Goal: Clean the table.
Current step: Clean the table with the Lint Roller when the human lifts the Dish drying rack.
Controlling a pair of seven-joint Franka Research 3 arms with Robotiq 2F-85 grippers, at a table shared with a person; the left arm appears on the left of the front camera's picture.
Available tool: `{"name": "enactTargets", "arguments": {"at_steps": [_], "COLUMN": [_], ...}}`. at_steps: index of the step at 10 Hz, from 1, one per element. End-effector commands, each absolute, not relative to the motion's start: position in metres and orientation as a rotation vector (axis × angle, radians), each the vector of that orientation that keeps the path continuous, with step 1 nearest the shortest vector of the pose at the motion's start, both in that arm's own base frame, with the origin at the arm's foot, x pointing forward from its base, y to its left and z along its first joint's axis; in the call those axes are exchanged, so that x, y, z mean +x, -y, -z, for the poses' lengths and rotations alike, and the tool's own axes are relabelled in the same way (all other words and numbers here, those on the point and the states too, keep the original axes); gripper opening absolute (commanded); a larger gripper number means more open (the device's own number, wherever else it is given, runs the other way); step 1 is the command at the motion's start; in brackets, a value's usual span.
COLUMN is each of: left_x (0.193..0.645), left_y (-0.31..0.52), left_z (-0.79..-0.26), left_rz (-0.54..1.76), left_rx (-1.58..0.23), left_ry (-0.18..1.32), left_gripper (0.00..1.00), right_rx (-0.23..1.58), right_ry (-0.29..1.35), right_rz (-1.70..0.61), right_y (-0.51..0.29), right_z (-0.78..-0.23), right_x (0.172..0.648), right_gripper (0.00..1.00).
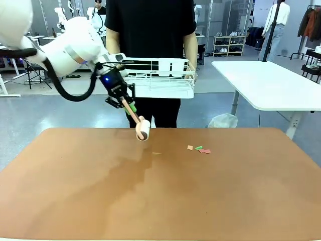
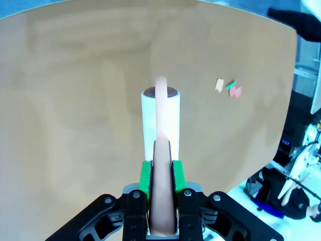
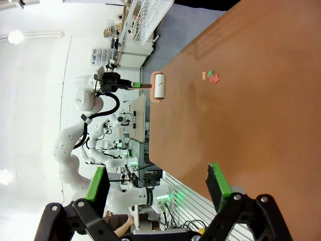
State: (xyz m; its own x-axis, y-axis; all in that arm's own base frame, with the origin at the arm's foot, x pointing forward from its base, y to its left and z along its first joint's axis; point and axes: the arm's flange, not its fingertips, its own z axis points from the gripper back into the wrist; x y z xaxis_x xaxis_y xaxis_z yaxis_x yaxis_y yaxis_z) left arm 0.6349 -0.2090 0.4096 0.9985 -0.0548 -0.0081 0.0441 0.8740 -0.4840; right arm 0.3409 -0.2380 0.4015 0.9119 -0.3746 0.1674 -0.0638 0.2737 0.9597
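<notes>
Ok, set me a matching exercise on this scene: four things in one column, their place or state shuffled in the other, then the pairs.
Things:
1. lint roller
2. paper scraps
3. white wire rack
4. right gripper

Places or states:
A. open and empty
B. held by the person beyond the table's far edge
C. clamped by its handle in the left gripper
D. lying on the table

Pairs: 1-C, 2-D, 3-B, 4-A.
</notes>
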Motion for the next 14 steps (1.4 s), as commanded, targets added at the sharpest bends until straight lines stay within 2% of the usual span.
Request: {"name": "enactTargets", "arguments": {"at_steps": [1, 7, 12, 14], "left_x": [0.656, 0.669, 0.655, 0.657], "left_y": [0.226, 0.298, 0.314, 0.318], "left_z": [-0.406, -0.358, -0.324, -0.311], "left_rz": [0.034, 0.046, 0.006, 0.004], "left_rx": [-0.536, -0.541, -0.541, -0.567], "left_ry": [0.013, 0.002, 0.03, -0.062], "left_gripper": [0.21, 0.21, 0.21, 0.21], "right_rx": [1.298, 1.298, 1.298, 1.298], "right_ry": [0.415, 0.415, 0.415, 0.415], "right_rz": [0.211, 0.211, 0.211, 0.211], "right_y": [0.236, 0.236, 0.236, 0.236], "right_z": [-0.403, -0.403, -0.403, -0.403], "right_x": [0.338, 0.338, 0.338, 0.338], "right_gripper": [1.0, 1.0, 1.0, 1.0]}}
